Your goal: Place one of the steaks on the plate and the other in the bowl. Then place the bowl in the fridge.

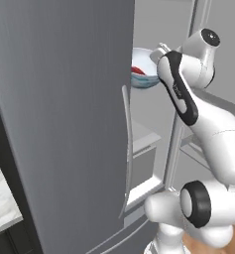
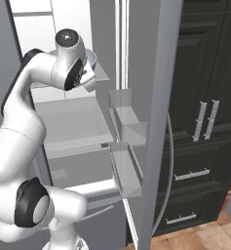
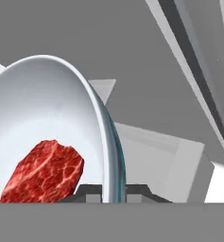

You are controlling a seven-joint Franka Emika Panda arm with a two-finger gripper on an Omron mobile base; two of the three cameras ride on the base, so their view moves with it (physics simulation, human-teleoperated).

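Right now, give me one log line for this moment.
phase: bowl into fridge | gripper: shut on bowl rim | bowl: holds red steak | fridge: open

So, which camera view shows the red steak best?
The hand view: the red steak lies large and clear inside the bowl. The left base view shows a small red patch in the bowl. The right base view shows the arm.

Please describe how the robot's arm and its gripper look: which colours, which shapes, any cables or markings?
The arm is glossy white, built of thick rounded segments. Its joints are dark: round black caps with grey centres, and a black band along one link. The gripper has two small dark grey finger tips with flat tops. No cables show; any marking is too small to read.
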